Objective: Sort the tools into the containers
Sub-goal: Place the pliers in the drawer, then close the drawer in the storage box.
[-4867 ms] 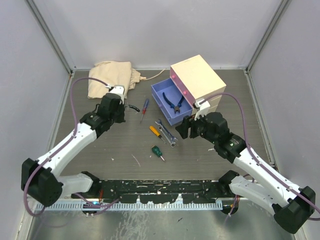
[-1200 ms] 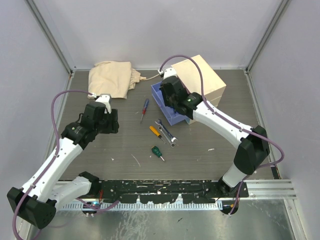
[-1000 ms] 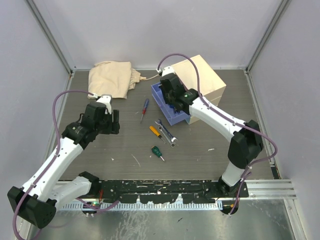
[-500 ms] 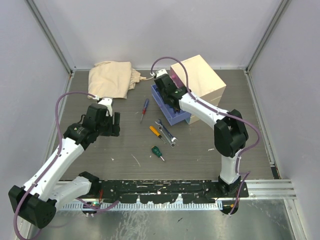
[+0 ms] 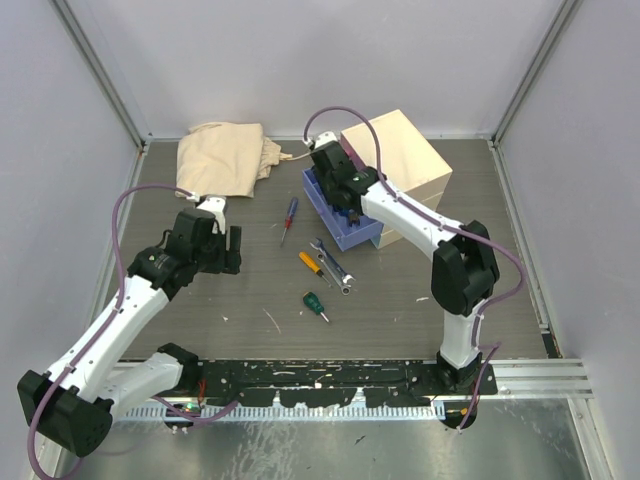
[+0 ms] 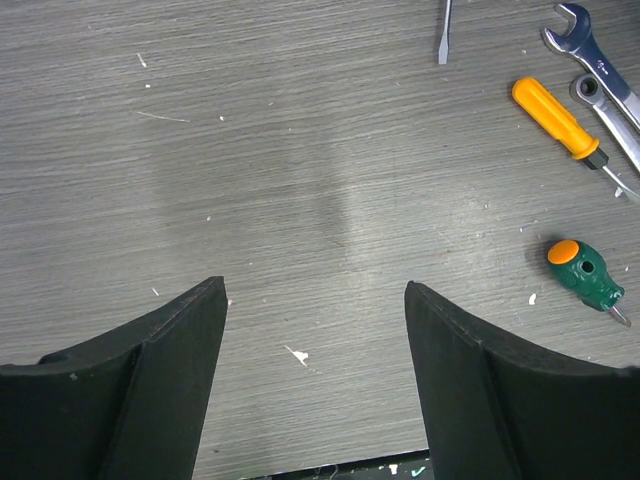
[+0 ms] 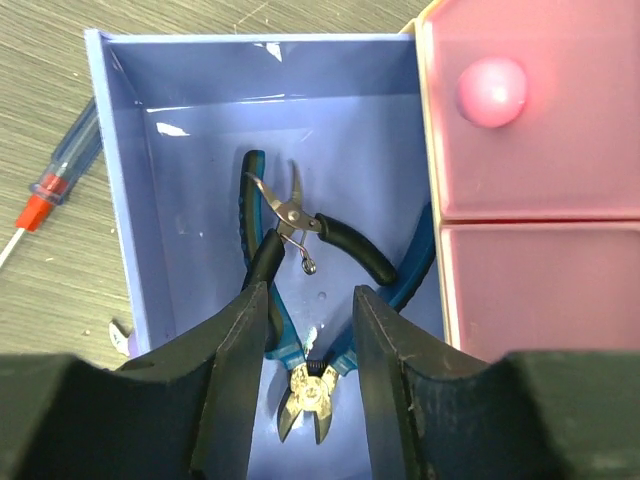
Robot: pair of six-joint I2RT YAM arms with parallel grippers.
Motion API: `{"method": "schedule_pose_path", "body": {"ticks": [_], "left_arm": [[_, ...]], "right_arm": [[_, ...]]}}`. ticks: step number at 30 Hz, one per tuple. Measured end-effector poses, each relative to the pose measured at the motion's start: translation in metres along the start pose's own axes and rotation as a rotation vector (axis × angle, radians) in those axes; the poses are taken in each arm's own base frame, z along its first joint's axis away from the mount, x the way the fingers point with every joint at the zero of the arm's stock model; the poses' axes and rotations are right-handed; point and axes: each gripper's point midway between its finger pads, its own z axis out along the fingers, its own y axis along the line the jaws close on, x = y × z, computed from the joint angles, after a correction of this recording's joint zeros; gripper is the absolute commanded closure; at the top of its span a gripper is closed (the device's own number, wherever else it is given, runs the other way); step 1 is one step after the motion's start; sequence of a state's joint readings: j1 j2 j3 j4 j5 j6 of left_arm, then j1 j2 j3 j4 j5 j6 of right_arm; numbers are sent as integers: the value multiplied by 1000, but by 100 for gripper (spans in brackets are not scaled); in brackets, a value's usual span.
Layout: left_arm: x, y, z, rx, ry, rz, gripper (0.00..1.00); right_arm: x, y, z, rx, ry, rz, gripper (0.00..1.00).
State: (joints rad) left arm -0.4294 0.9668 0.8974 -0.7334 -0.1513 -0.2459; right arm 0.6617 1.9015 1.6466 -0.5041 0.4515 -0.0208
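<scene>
The blue drawer [image 7: 120, 180] stands pulled out of the cream chest [image 5: 400, 150]. Blue-handled pliers [image 7: 316, 392] and small black-handled pliers [image 7: 345, 245] lie inside it. My right gripper [image 7: 310, 295] hangs just above them, open and holding nothing, its left finger close to a black handle. On the table lie an orange-handled screwdriver [image 6: 555, 115], a stubby green-handled screwdriver [image 6: 580, 272] and two silver spanners [image 5: 335, 262]. My left gripper [image 6: 315, 300] is open over bare table, left of these tools.
A red-and-blue-handled screwdriver [image 5: 289, 215] lies left of the drawer. The shut pink drawer [image 7: 540, 150] with its knob sits right of my right gripper. A beige cloth [image 5: 225, 155] is bunched at the back left.
The right arm swung from beside the blue drawer to above it, and its jaws closed and are now opening again. Black-handled pliers now lie in the drawer. The left gripper widened a lot.
</scene>
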Motion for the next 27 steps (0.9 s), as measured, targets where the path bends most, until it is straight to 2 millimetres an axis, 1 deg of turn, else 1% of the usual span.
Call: {"method": "schedule_pose_path", "body": {"ticks": [4,6,9,11,12,14,16,19,21,24,27], "left_arm": [[0,-1,0,7,1,-1,26],[0,-2,0,10,1,-1,25],[0,-3,0,16,2,-2,23],[0,-4,0,23,3,-3,22],[1,-5,0,27,4,-6,21],[0,-7,0,39,4,-15,20],[-2,-11,0,55,-4,-39,19],[-4,-16,2,72,2,-63,15],[-6,-21,4,90,12,-80,14],[-10,-32,11,131,20,-105,13],[-17,-41,16,167,16,-122,13]], "right_arm": [[-14,-2,-18,-35,-40,41,52],[-26,-4,-34,-66,-77,66,50],[-47,-14,-64,-95,-151,109,49],[-60,-26,-86,-103,-205,146,47],[-71,-36,-105,-112,-253,179,46],[-78,-52,-117,-105,-287,222,44],[-85,-79,-129,-85,-326,292,42],[-84,-127,-131,-25,-342,403,40],[-77,-157,-123,9,-332,467,39],[-60,-192,-107,40,-291,538,38],[-50,-216,-92,55,-263,584,37]]}}
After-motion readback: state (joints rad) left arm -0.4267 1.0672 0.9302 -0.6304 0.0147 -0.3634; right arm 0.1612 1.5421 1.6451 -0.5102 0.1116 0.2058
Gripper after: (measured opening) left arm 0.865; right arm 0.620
